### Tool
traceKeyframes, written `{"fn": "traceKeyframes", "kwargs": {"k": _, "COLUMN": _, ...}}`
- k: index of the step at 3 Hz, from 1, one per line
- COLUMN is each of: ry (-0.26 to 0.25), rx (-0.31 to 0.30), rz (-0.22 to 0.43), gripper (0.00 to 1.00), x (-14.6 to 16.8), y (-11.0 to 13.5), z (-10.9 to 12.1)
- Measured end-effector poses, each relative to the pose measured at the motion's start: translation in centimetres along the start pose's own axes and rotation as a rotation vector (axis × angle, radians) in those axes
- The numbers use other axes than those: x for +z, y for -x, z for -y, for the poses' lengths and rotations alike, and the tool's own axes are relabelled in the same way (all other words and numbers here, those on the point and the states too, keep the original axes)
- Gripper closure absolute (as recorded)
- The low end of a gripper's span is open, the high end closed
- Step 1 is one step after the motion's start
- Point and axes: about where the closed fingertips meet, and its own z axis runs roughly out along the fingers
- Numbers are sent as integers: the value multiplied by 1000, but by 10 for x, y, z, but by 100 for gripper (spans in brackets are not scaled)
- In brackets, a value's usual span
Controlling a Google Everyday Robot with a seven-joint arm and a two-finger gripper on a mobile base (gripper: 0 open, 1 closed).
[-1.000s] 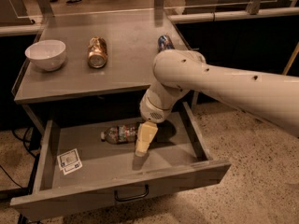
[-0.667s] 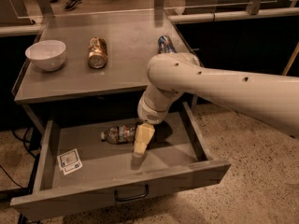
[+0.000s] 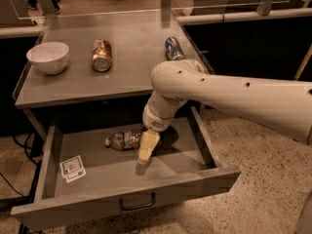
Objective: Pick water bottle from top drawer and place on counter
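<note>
Tool hangs in the top drawer beside the water bottle, grip state unclear; it should centre over the bottle's middle before closing.

One flat grey metal worktop carries one round white bowl and two cans: one gold can and one blue-and-silver can. One wide grey metal drawer holds one clear ribbed plastic water bottle and one small white card. One cream tool hangs in the drawer, just beside the bottle.
</note>
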Motion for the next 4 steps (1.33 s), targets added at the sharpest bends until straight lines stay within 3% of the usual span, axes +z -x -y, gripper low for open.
{"fn": "traceKeyframes", "kwargs": {"k": 4, "ry": 18, "rx": 15, "rz": 75, "gripper": 0, "x": 33, "y": 6, "z": 19}}
